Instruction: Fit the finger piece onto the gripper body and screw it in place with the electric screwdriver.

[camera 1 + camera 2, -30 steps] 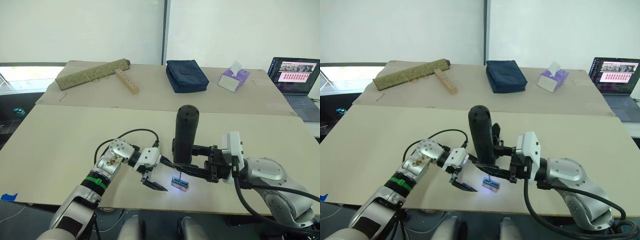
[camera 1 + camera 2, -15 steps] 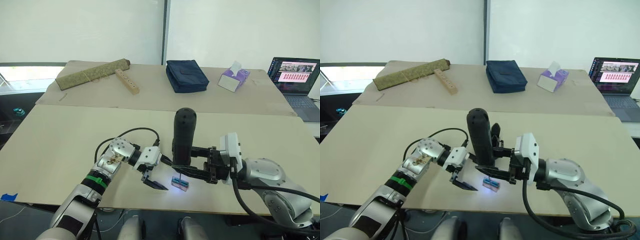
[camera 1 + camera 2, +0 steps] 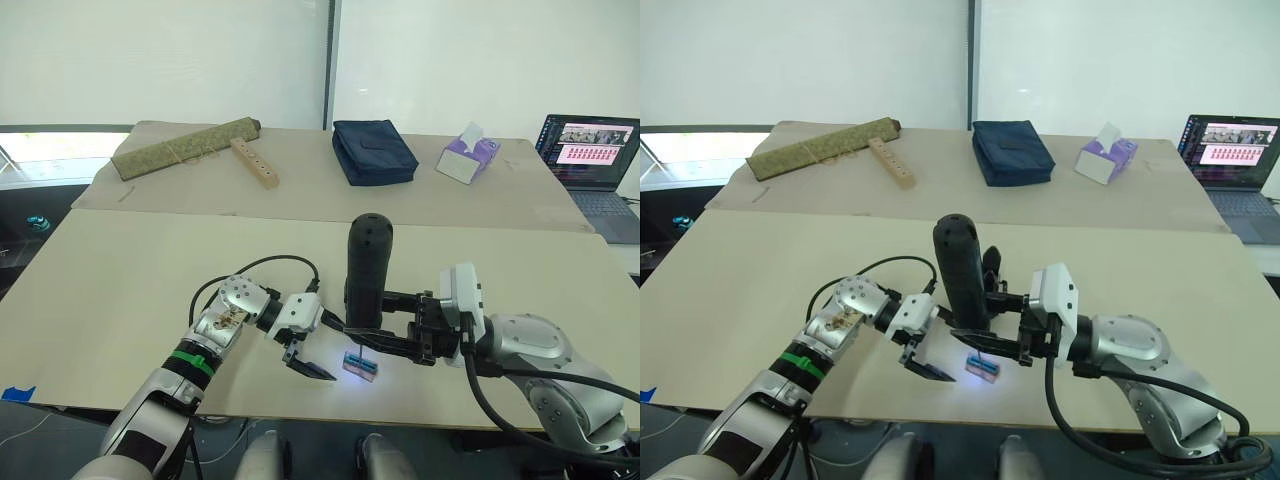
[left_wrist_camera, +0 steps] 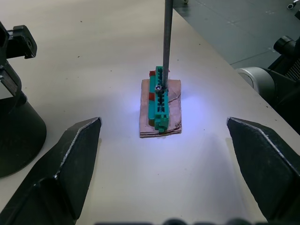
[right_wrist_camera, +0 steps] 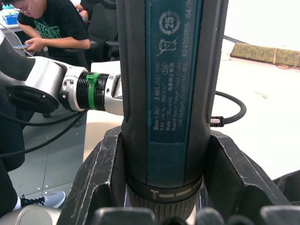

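At the far left of the back surface a rolled olive mat is lying beside a wooden block with holes. Nearer, on the front surface, the left tool is hovering low with its two black fingers spread wide apart, holding nothing — in the left wrist view they are flanking a small green-and-brown block without touching it. That block is lying flat on the surface in a patch of bluish-white light, just right of the left tool. The thin metal bit of the electric screwdriver is coming straight down onto the top of the block, its tip touching a screw there. The screwdriver is standing upright, rounded end up, and the right tool is clamped around its lower barrel; the right wrist view is showing both black fingers pressing against the barrel's sides. Just behind the screwdriver the gripper body is standing on the surface, mostly hidden; its round black base is showing in the left wrist view. Whether the finger piece is on it, I cannot tell. Farther right on the back surface are sitting a dark blue pouch, a purple tissue box and an open laptop. A person in a dark shirt is sitting in the right wrist view.
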Controlling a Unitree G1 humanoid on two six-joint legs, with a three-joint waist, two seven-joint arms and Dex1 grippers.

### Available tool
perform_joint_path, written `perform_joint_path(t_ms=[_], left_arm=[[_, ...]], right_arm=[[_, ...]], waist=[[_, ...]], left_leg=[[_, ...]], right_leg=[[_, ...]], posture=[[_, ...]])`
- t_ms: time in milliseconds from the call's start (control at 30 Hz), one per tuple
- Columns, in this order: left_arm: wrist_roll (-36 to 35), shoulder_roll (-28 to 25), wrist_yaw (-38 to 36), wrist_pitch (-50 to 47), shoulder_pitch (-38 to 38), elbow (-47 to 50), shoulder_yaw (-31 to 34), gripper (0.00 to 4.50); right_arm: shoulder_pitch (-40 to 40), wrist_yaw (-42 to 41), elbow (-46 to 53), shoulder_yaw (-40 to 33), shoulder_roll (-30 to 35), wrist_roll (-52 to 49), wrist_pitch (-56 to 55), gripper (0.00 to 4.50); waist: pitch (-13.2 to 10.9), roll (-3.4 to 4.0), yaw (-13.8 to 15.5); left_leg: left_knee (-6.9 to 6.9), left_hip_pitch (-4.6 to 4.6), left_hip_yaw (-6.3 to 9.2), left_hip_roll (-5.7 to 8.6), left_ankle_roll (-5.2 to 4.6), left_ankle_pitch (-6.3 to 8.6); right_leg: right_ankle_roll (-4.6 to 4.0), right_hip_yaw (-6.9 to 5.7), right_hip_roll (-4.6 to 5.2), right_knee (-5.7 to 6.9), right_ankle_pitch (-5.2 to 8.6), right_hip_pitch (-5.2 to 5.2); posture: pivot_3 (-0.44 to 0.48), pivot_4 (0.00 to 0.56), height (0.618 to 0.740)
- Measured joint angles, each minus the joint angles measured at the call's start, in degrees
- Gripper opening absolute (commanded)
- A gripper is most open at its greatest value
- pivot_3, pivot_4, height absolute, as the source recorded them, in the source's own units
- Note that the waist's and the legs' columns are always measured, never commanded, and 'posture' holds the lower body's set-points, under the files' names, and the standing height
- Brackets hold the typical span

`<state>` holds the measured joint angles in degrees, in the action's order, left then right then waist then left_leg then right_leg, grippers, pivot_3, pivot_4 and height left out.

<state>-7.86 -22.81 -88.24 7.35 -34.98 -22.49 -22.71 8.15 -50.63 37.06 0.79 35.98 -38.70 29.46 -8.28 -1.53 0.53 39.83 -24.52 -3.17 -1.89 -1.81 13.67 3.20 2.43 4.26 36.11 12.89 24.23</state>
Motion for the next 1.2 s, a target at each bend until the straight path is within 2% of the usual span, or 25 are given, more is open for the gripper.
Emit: perform_joint_path(t_ms=[767,1000,1200], left_arm=[[0.0,0.5,0.1,0.2,-0.7,-0.8,0.0,4.50],[0.0,0.5,-0.1,0.2,-0.7,-0.8,0.0,4.50],[0.0,0.5,-0.2,0.2,-0.7,-0.8,0.0,4.50]], right_arm=[[-0.6,2.3,0.0,0.3,0.8,-2.8,2.6,1.91],[0.6,3.9,0.3,-1.1,0.6,-7.7,3.9,1.91],[1.5,4.7,0.5,-1.2,0.7,-6.4,3.8,1.91]], waist=[[0.0,0.00,0.0],[0.0,0.00,0.0],[0.0,0.00,0.0]], left_leg=[[0.00,0.00,0.01,0.00,0.00,0.00],[0.00,0.00,0.03,0.00,0.00,0.00],[0.00,0.00,0.01,0.00,0.00,0.00]], right_leg=[[0.00,0.00,0.00,0.00,0.00,0.00],[0.00,0.00,0.00,0.00,0.00,0.00],[0.00,0.00,0.00,0.00,0.00,0.00]], posture=[[0.000,0.150,0.738],[0.000,0.150,0.738],[0.000,0.150,0.738]])
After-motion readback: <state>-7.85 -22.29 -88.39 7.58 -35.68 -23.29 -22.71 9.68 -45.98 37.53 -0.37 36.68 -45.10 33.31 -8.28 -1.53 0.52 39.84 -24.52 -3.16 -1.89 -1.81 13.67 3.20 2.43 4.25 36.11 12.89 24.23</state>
